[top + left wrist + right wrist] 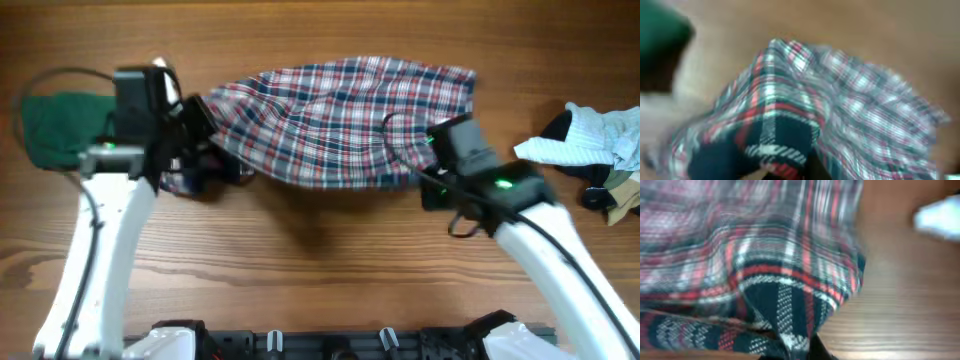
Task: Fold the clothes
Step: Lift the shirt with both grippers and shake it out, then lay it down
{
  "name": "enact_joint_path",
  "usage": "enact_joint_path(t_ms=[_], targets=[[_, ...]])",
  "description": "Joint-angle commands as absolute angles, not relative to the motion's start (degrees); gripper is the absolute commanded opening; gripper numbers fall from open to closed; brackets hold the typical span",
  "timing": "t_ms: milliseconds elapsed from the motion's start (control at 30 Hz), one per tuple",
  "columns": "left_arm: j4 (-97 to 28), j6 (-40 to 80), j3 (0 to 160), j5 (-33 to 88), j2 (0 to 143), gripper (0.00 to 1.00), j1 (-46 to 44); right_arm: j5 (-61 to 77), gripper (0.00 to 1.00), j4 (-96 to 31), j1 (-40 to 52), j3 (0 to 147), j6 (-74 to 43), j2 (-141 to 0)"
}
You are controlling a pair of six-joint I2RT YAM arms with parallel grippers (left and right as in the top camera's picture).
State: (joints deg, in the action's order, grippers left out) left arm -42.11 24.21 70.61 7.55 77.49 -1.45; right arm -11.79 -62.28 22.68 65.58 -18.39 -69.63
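The red, navy and white plaid garment (pixel 340 120) is stretched between my two grippers above the wooden table, its far edge draped toward the back. My left gripper (pixel 197 140) is shut on the garment's left end, where navy trim bunches below it. My right gripper (pixel 432 150) is shut on the right end. In the left wrist view the plaid cloth (pixel 805 115) fills much of the frame, blurred, with dark folds at the jaws. In the right wrist view the plaid cloth (pixel 750 265) hangs over the jaws, hiding the fingertips.
A green garment (pixel 62 125) lies at the far left behind the left arm. A pile of light blue, white and dark clothes (pixel 595 150) lies at the right edge. The wooden table (pixel 320 260) spreads in front of the arms.
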Motion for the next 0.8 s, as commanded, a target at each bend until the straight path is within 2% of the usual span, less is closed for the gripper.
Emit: enact_joint_path(t_ms=[0,200,533,667,767], targets=[[-47.6,17.8,85.1,7.6,70.7,0.04,-1.5,-13.3,0.04,-63.7,22.3,76.7,-19.9,-62.8],[-60.9,13.9,99.9,7.9,63.9,0.04,-2.0,-18.7,0.04,-74.1,22.3,93.3,-19.7,-60.7],[-79.5,17.1,108.0,10.5,56.0,0.04,-10.3,-18.9,0.04,-92.2,22.3,108.7,-22.7,-60.7],[-84.2,18.5,108.1,11.4,55.3,0.04,-10.3,-13.4,0.04,-92.1,22.3,109.6,-22.9,-59.9],[-84.2,18.5,107.9,7.0,57.2,0.04,-10.3,-12.8,0.04,-92.1,22.3,109.2,-24.2,-62.6]])
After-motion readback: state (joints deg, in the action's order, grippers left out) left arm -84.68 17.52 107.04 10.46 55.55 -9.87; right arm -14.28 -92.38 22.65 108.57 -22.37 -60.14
